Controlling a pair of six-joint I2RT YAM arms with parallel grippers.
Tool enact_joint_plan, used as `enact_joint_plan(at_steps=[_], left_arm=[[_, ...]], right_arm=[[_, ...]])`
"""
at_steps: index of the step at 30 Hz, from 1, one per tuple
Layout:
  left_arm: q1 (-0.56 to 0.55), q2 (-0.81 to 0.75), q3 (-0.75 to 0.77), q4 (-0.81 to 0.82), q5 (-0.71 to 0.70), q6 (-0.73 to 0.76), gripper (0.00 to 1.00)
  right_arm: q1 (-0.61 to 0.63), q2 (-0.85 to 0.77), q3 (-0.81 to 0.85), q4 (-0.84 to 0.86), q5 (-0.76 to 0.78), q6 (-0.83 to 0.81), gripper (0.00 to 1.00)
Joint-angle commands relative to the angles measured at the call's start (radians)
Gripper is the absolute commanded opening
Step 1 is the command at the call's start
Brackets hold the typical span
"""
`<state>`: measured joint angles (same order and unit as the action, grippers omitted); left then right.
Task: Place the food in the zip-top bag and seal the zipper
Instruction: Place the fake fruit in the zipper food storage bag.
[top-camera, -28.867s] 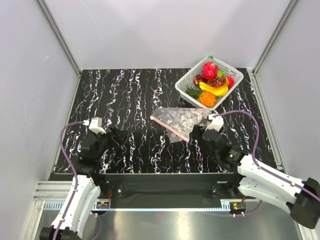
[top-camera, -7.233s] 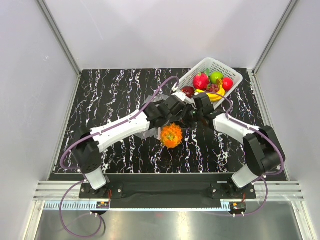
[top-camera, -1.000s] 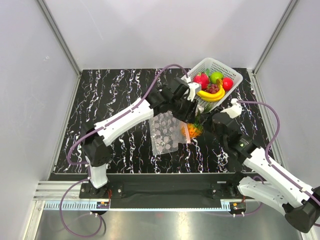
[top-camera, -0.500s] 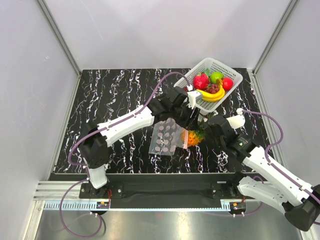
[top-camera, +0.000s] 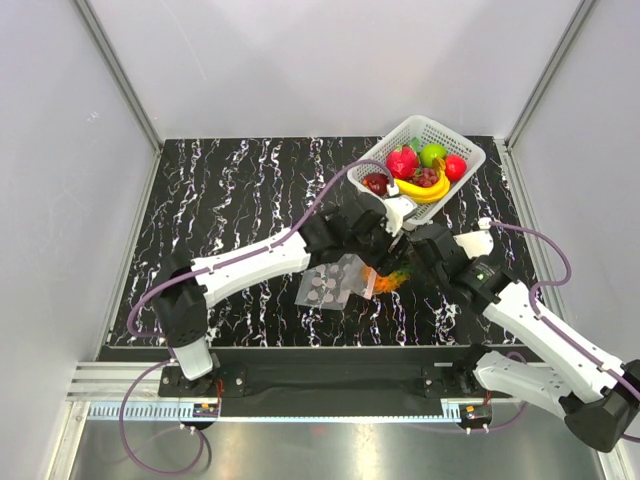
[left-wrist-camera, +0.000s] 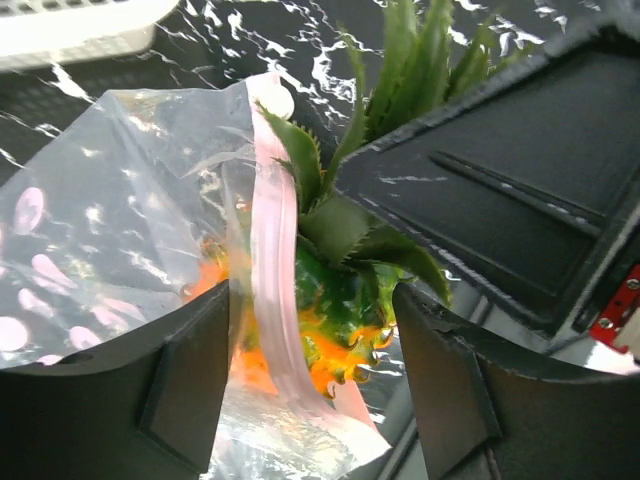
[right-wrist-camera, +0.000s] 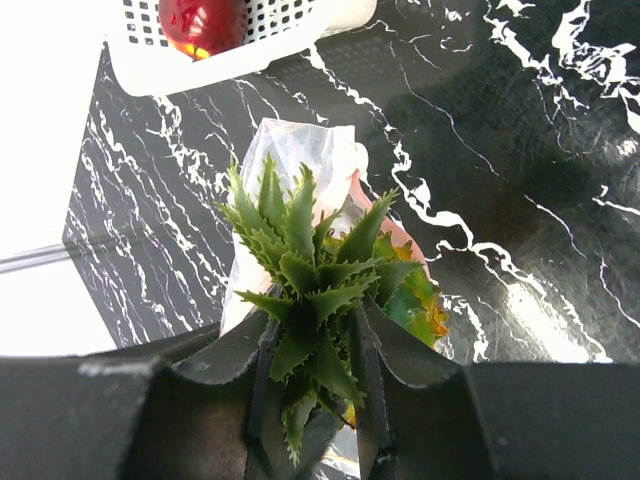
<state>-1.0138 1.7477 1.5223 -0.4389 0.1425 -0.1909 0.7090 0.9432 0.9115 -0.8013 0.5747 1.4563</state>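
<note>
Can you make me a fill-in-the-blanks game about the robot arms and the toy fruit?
1. The right gripper is pinching the ____ by its green leaves.
2. The zipper along the mouth of the clear zip-top bag is coloured ____.
3. The yellow banana is lying in the white ____.

Missing words: pineapple; pink; basket.
</note>
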Motion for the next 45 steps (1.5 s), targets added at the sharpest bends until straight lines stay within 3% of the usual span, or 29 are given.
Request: enact_joint_plan(at_steps=[1,10,15,19,20,21,27,29,37,39,41,45], left_arm=[[-0.048,-0.039,-0.036,0.008,-0.139,0.096,0.69],[-0.066,-0.085,-0.145,0.190,-0.123,0.094,0.72],[-0.077,-0.063,-0.140,0.229,-0.112,0.079,0.71],[-0.077,-0.047,-0.122,0.233,-0.115,0.076,0.56],[-0.077,-0.042,-0.116,0.233,-0.113,0.076,0.42],[-0.077,-0.039,-0.116,0.235,-0.115,0.076,0.35],[-0.077,-0.020,-0.097,0.241,-0.084,0.070,0.06],[-0.077,-0.020,-0.103,0.244,-0.083,0.070,0.00],[-0.075,-0.014,-0.128,0.253,-0.040,0.064,0.00],[-0.075,-0.013,-0.131,0.256,-0.044,0.057,0.00],[-0.075,-0.008,-0.136,0.252,-0.040,0.059,0.00],[-0.071,-0.004,-0.137,0.230,-0.034,0.045,0.00]], right_arm=[[0.004,-0.014,0.102,0.034,0.033,0.118,0.00],[0.004,-0.073,0.070,0.057,0.008,0.162,0.00],[0.004,-0.086,0.029,0.126,-0.029,0.181,0.08],[0.004,-0.090,0.018,0.148,-0.052,0.165,0.09],[0.004,-0.092,0.020,0.146,-0.055,0.164,0.09],[0.004,-0.092,0.018,0.146,-0.061,0.162,0.09],[0.004,-0.115,0.009,0.152,-0.067,0.167,0.10],[0.004,-0.126,0.007,0.148,-0.064,0.168,0.11],[0.004,-0.161,-0.043,0.129,-0.030,0.196,0.12],[0.003,-0.170,-0.063,0.154,-0.029,0.173,0.27],[0.004,-0.170,-0.062,0.149,-0.022,0.159,0.34],[0.004,-0.170,-0.049,0.108,0.017,0.145,0.35]])
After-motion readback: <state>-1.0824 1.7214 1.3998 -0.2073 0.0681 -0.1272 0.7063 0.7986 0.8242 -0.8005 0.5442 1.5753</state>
